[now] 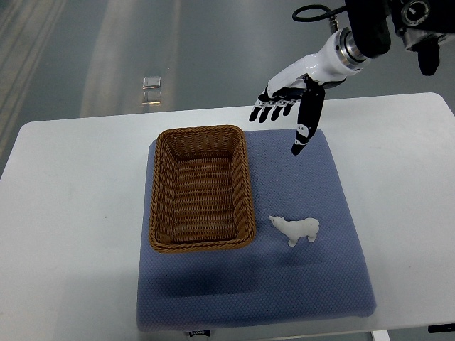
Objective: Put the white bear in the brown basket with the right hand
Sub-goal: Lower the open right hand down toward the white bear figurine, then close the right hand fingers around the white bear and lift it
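White bear (pixel 296 230) below raised, splayed right hand (pixel 286 106)

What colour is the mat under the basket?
Blue-grey mat, finely dotted texture, seen in the top view.

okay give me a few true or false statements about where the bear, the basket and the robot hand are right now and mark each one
1. The white bear lies inside the brown basket. False: it stands on the blue mat, just right of the basket.
2. The right hand holds nothing, fingers spread. True.
3. The basket has nothing in it. True.
4. The right hand touches the bear. False: it hovers well clear, over the mat's far edge.
5. The basket sits on the bare white table. False: it sits on the mat.
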